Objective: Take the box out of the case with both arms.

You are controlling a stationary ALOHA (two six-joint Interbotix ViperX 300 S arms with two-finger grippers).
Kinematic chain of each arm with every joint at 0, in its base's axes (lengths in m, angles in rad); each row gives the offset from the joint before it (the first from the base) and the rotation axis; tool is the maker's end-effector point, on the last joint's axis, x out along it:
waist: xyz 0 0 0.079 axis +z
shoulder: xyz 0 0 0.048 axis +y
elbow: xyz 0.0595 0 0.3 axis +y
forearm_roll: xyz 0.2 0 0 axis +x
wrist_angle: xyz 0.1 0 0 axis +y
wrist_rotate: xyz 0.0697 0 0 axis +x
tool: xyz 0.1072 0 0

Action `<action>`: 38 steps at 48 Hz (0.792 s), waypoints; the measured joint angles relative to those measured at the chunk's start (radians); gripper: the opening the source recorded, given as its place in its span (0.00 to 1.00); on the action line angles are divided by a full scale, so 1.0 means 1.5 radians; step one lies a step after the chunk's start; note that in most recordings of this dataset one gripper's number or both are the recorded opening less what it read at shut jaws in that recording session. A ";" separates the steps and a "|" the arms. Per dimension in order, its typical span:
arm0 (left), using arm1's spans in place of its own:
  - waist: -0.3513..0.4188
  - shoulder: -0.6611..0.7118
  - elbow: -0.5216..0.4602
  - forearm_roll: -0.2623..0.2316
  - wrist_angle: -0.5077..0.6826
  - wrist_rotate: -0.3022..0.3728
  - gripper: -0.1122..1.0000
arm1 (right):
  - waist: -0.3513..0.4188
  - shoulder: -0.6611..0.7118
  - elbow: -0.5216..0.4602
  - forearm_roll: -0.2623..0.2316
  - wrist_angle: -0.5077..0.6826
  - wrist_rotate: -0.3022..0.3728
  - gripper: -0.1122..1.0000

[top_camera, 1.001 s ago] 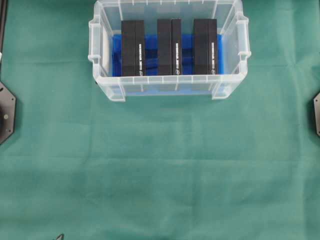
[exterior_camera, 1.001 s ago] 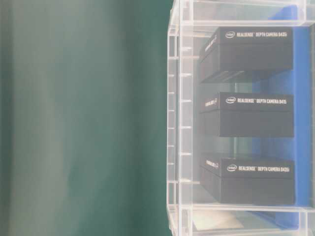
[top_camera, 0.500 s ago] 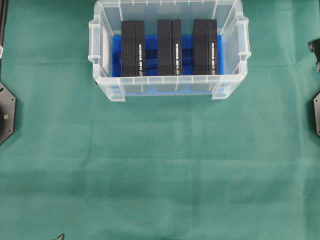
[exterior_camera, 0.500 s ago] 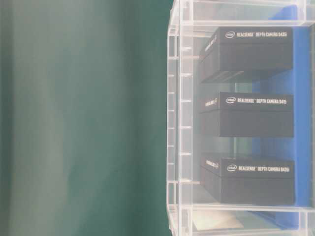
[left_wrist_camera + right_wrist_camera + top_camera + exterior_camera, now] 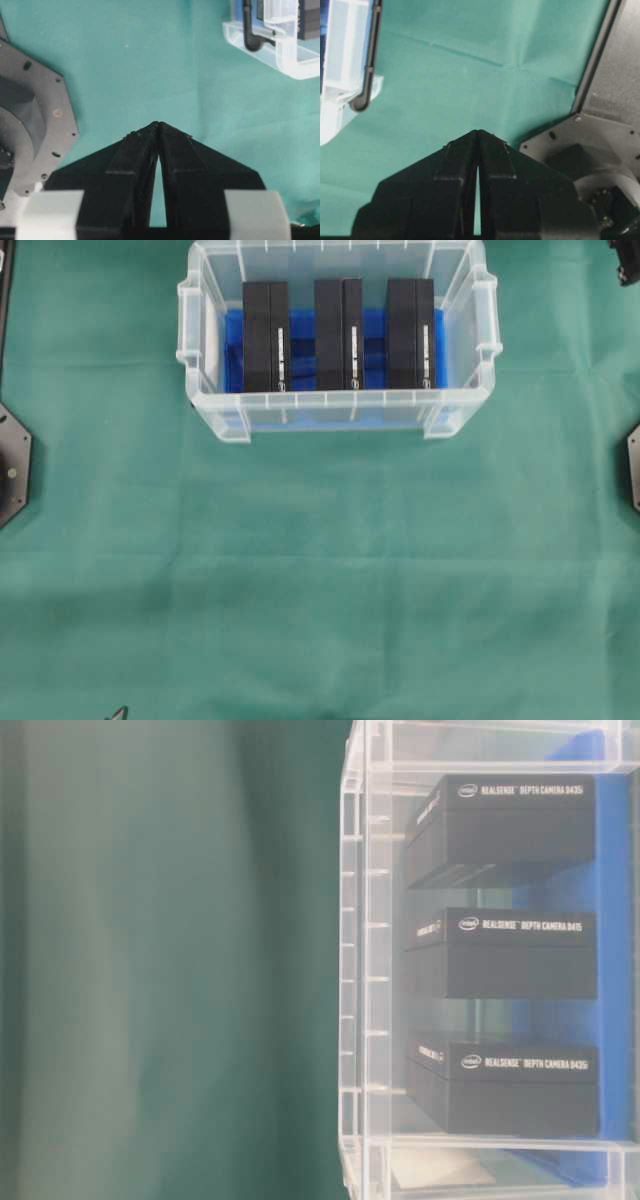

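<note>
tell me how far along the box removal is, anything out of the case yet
Nothing is out. All three black boxes stand in a row inside the case on its blue lining. Nothing is in hand: the left gripper and right gripper are both shut and empty over the green cloth, away from the case. Reaching in, gripping a box with both arms and lifting it out all remain.
</note>
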 measured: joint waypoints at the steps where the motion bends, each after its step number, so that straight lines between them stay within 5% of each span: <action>1: 0.000 0.004 -0.001 -0.002 0.001 0.004 0.10 | 0.000 0.000 0.001 0.001 -0.001 0.000 0.10; 17: -0.005 0.032 -0.014 -0.013 0.043 0.005 0.11 | 0.000 -0.009 0.031 0.040 -0.038 0.001 0.10; 22: -0.017 0.035 -0.014 -0.015 0.045 -0.013 0.24 | 0.000 -0.012 0.044 0.041 -0.056 0.003 0.13; 32: -0.038 0.040 -0.012 -0.015 0.046 -0.065 0.80 | -0.001 -0.013 0.061 0.041 -0.064 0.033 0.64; 38: -0.043 0.041 -0.011 -0.015 0.043 -0.070 0.91 | -0.001 -0.014 0.066 0.038 -0.063 0.056 0.92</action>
